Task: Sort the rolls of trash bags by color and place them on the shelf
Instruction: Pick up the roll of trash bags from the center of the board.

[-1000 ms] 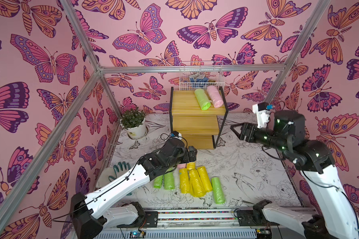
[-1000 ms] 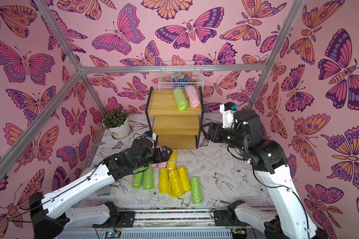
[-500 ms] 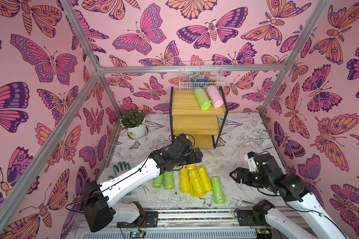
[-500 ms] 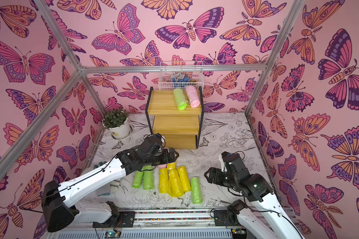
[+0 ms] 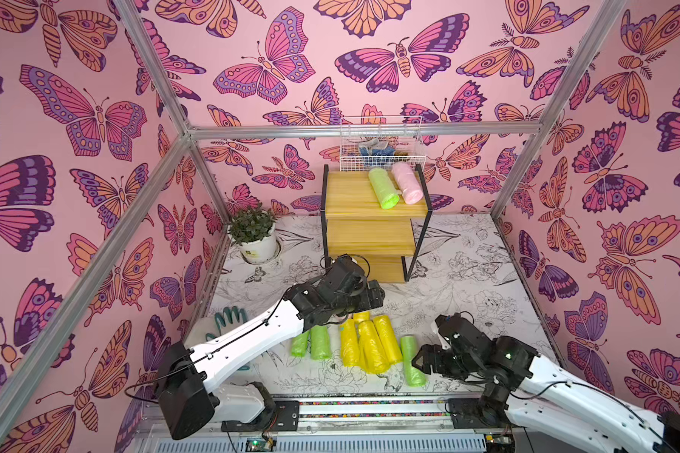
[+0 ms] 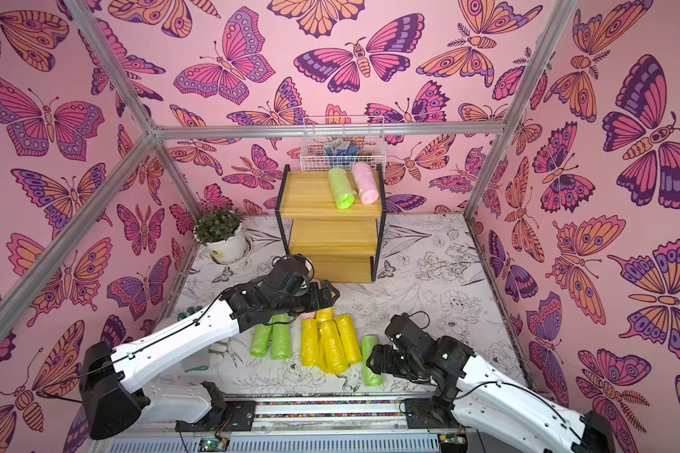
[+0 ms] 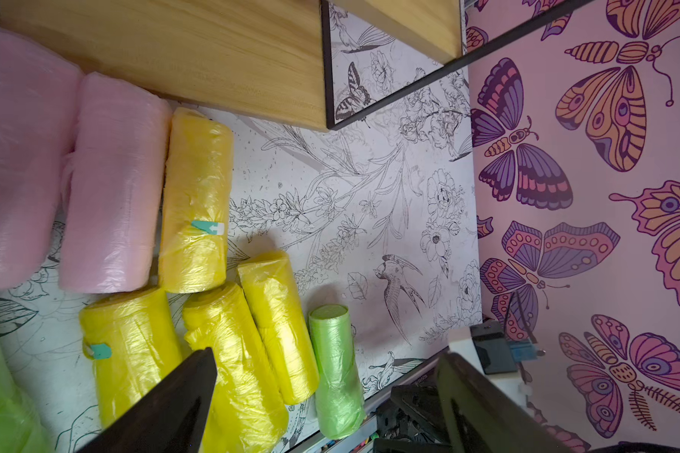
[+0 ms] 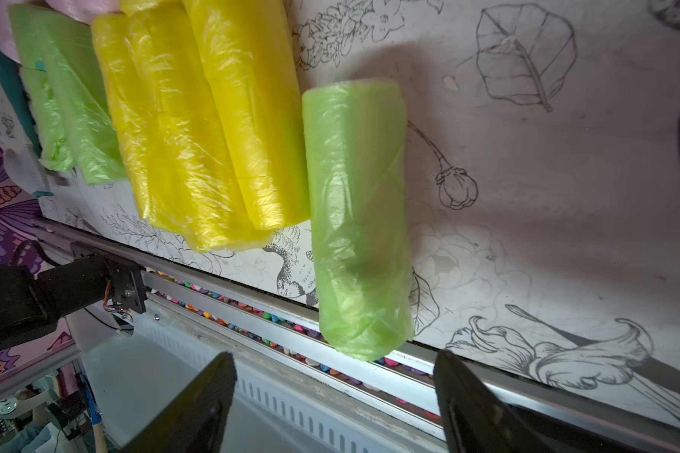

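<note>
Green roll: crinkly, glossy thin-plastic cylinder
Shelf: stepped grainy wood boards, thin black frame
Left gripper: jaws apart, empty
Right gripper: jaws apart, empty

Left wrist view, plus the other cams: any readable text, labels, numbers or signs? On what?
No words or numbers are legible in any view.
Teal sticker on a yellow roll: a white arrow-like mark, no readable letters.
Second teal sticker on a second yellow roll: too small to tell whether anything is printed.
Wallpaper and table mat: drawings only, no text.
</note>
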Action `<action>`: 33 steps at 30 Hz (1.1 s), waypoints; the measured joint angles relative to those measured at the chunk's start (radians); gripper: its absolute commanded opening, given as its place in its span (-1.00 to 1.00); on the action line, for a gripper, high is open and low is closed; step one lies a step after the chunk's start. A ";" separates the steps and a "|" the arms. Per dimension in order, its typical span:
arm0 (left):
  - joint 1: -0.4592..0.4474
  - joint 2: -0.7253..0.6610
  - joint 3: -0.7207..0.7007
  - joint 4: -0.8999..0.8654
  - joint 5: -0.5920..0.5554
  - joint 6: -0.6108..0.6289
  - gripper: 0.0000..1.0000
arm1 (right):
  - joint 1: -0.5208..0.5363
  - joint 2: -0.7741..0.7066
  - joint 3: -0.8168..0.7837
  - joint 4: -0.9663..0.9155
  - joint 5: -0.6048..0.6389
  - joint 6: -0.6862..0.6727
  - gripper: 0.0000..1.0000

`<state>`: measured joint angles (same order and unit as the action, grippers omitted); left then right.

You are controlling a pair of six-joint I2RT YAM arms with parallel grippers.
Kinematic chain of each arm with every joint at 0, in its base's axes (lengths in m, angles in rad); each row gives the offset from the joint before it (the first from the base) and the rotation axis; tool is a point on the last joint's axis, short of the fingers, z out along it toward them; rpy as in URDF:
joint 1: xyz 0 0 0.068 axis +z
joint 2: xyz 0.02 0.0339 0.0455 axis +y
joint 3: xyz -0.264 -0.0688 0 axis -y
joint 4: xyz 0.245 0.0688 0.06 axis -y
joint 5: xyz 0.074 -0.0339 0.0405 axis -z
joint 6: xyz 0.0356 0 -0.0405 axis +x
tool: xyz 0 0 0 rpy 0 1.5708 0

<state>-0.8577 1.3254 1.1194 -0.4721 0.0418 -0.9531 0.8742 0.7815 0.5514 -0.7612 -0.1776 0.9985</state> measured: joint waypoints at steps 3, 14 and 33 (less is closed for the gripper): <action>0.000 0.000 0.000 0.000 -0.005 -0.003 0.87 | 0.004 0.073 -0.023 0.050 0.014 0.020 0.52; 0.000 -0.002 -0.014 0.000 -0.008 -0.021 0.87 | 0.024 0.186 -0.068 0.143 0.027 0.051 -0.05; 0.000 -0.011 -0.026 0.000 -0.004 -0.025 0.96 | 0.057 0.267 -0.108 0.266 0.009 0.067 -0.44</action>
<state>-0.8577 1.3140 1.0931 -0.4721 0.0380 -0.9779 0.9310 1.0489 0.4438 -0.4953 -0.1688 1.0657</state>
